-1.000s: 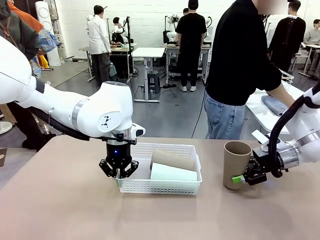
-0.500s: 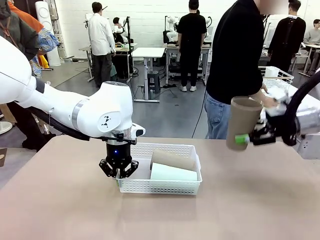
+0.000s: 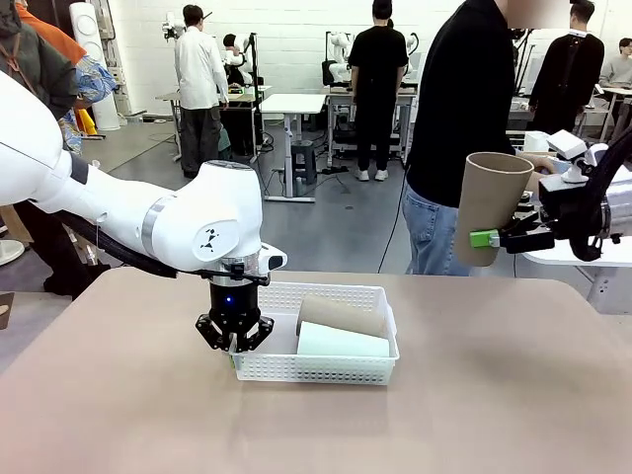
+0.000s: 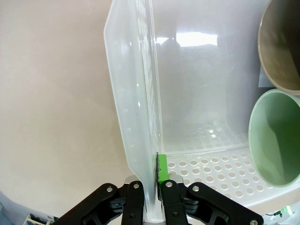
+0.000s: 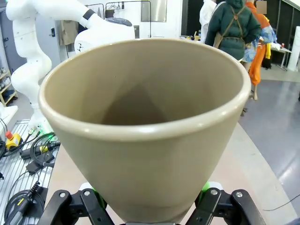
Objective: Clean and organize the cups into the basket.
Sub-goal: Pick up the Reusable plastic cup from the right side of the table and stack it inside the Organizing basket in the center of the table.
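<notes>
A tan cup (image 3: 491,197) is gripped by the right gripper (image 3: 483,237) and held upright, mouth up, high over the right side of the table (image 3: 494,395). The basket (image 3: 316,368) lies below and to the left of it, well apart. The basket's left end wall is pinched by the closed left gripper (image 3: 234,339). Inside, a second tan cup (image 3: 341,314) and the mint cup (image 3: 343,343) are laid side by side, long axes along the basket, mouths towards the left gripper. Bare floor is left only at the left end, and the clamped gripper there may be in the way.
</notes>
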{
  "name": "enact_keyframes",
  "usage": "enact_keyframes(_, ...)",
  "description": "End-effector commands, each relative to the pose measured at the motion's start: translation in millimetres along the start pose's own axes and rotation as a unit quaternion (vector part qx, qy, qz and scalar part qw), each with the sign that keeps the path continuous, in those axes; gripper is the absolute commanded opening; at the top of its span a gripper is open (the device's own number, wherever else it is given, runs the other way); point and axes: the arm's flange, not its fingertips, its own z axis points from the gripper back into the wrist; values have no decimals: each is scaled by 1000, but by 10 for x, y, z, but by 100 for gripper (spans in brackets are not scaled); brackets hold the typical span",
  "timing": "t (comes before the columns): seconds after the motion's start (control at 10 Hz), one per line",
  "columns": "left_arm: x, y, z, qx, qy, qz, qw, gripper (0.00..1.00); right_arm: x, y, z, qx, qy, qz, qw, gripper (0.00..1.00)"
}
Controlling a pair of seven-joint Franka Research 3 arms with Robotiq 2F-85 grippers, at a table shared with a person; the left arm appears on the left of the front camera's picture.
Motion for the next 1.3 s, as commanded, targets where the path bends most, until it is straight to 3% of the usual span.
enact_keyframes(0.0, -11, -3, -16, 3, 1, -2, 1000, 0, -33, -2, -21, 8, -4, 5, 1000, 77)
enact_keyframes(0.3, -11, -3, -16, 3, 1, -2, 1000, 0, -31, -8, -18, 2, 0, -3, 1000, 81)
enact_keyframes(0.5, -11, -3, -16, 3, 1, -2, 1000, 0, 393, 162, -242, 0, 83, 59, 995, 81)
enact_keyframes(0.7, -11, -3, -16, 3, 1, -2, 1000, 0, 658, 194, -693, 41, 159, 66, 984, 81)
enact_keyframes(1.0, -11, -3, -16, 3, 1, -2, 1000, 0, 651, 267, -1386, 106, 304, 45, 946, 81)
enact_keyframes(1.2, -11, -3, -16, 3, 1, -2, 1000, 0, 500, 259, -1781, 134, 357, 34, 924, 81)
